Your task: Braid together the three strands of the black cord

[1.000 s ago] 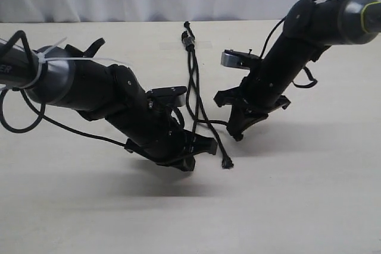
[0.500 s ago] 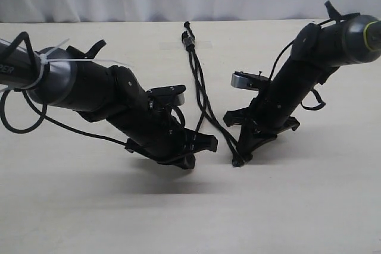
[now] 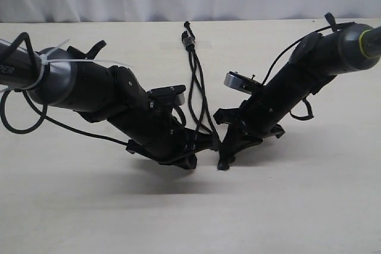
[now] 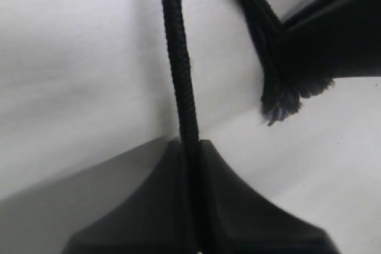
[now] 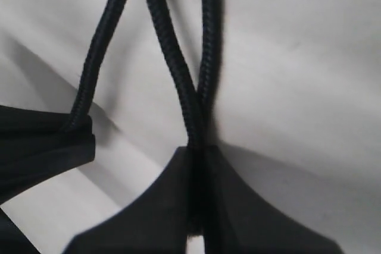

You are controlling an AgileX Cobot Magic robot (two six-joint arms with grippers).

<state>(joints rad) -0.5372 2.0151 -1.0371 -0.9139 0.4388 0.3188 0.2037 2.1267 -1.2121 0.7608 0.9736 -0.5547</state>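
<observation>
Exterior view: my left fingers [image 3: 202, 143] low over table [image 3: 297, 206], clamped on one strand [image 4: 178, 75]; cord [image 3: 191, 69] mid-table, joined end far, three strands [image 3: 199, 102] trailing between arms; my right fingers [image 3: 229, 147] pinching the other two strands, just beside left.

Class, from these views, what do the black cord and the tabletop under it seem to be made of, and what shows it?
Black cord: apparently woven textile fibre, matt, judging by its braided ribbing; the frayed end splays into fluffy threads. Tabletop: pale, smooth, low sheen, perhaps laminate or painted board; no grain shows to settle it.
</observation>
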